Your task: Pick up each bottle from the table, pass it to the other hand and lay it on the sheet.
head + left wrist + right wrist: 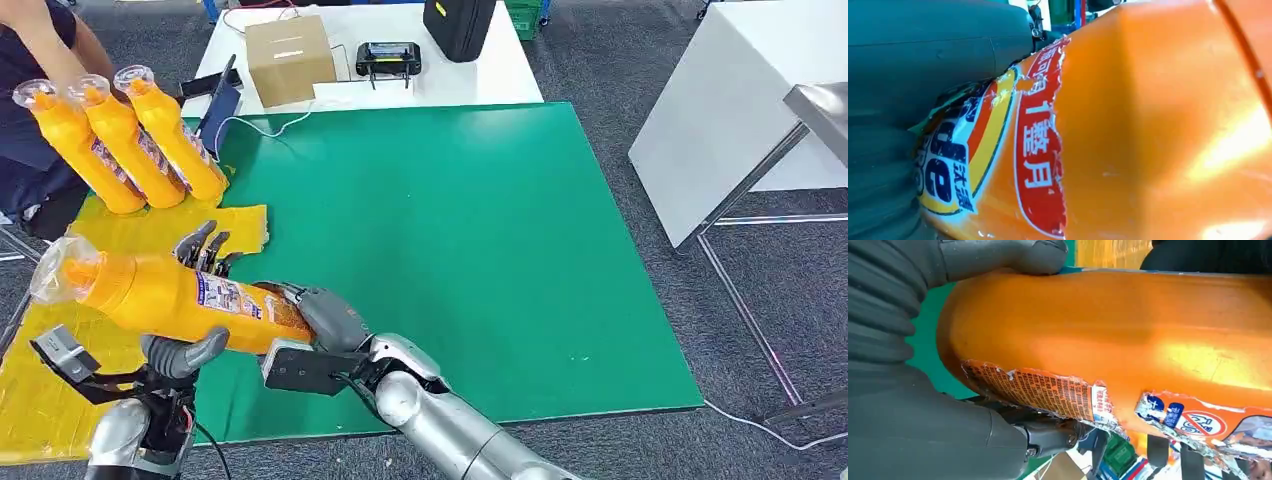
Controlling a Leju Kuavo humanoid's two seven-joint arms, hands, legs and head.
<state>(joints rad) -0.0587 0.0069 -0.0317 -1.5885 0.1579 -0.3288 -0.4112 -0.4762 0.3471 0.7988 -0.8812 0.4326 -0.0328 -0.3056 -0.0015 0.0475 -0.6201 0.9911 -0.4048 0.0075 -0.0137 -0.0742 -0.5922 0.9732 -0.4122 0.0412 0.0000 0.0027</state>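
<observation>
An orange bottle (170, 295) with a torn label and a clear cap lies level in the air between both hands, over the seam of the yellow sheet (60, 400) and the green mat (480, 230). My right hand (325, 318) grips its base end; the right wrist view shows the thumb (1003, 255) pressed on the bottle (1123, 330). My left hand (182, 355) holds its middle, thumb underneath and fingers (203, 245) rising behind it. In the left wrist view the bottle (1148, 125) lies against the left hand (923, 60). Three more orange bottles (130, 140) stand side by side on the sheet's far end.
A person (40, 60) sits at the far left behind the three bottles. On the white table beyond the mat sit a cardboard box (290, 58), a controller (388, 58) and a black case (458, 25). Another white table (720, 110) stands to the right.
</observation>
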